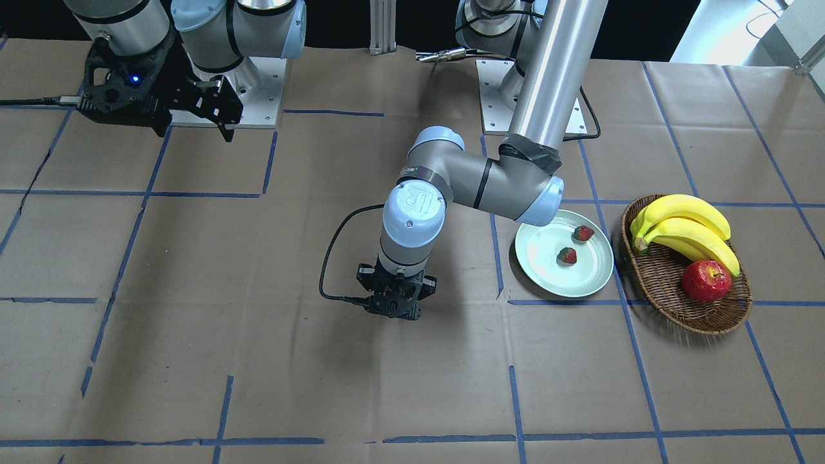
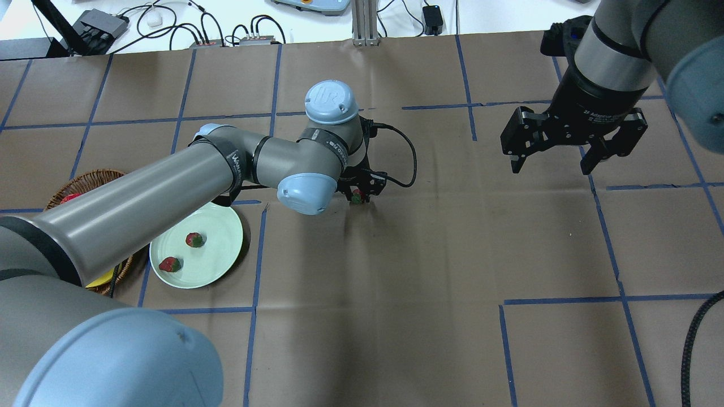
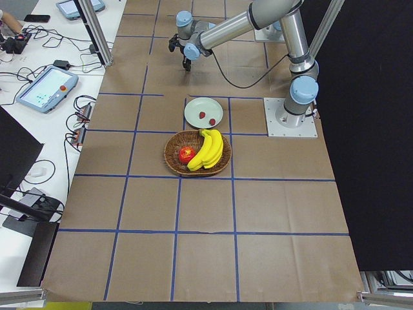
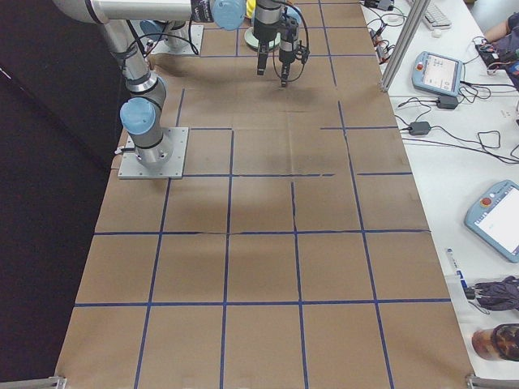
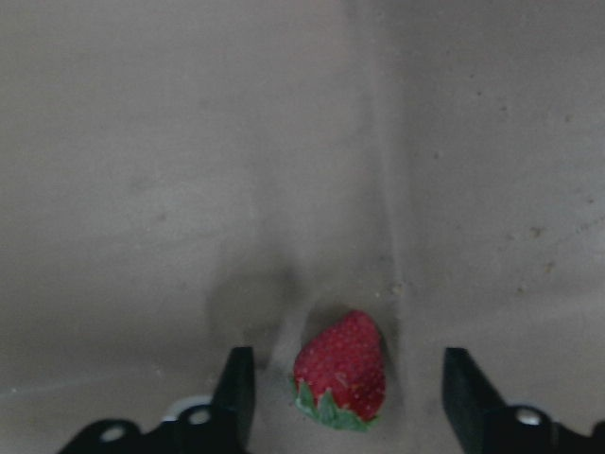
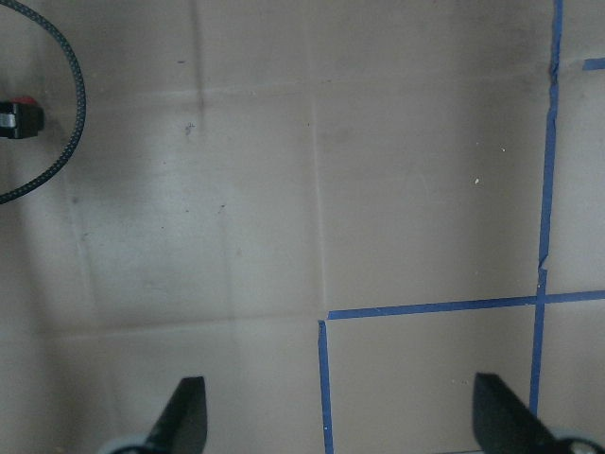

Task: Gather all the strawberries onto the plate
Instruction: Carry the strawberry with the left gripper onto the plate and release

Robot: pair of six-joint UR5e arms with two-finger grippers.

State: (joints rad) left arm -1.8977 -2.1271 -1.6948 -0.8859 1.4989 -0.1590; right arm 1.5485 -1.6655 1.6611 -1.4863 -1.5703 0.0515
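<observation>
Two strawberries (image 1: 567,255) (image 1: 584,232) lie on the pale mint-green plate (image 1: 583,285); they also show in the overhead view (image 2: 194,239) (image 2: 169,264). A third strawberry (image 5: 342,371) lies on the brown paper between the open fingers (image 5: 236,388) of my left gripper (image 5: 345,392). The fingers stand apart from it on both sides. In the overhead view it (image 2: 356,197) peeks out under the left gripper (image 2: 360,195), at mid table. My right gripper (image 2: 561,158) is open and empty, high above the table's right side.
An oval wicker basket (image 1: 670,296) next to the plate holds bananas (image 1: 686,229) and a red apple (image 1: 706,281). Blue tape lines grid the brown paper. The left arm's black cable (image 1: 330,258) loops beside its wrist.
</observation>
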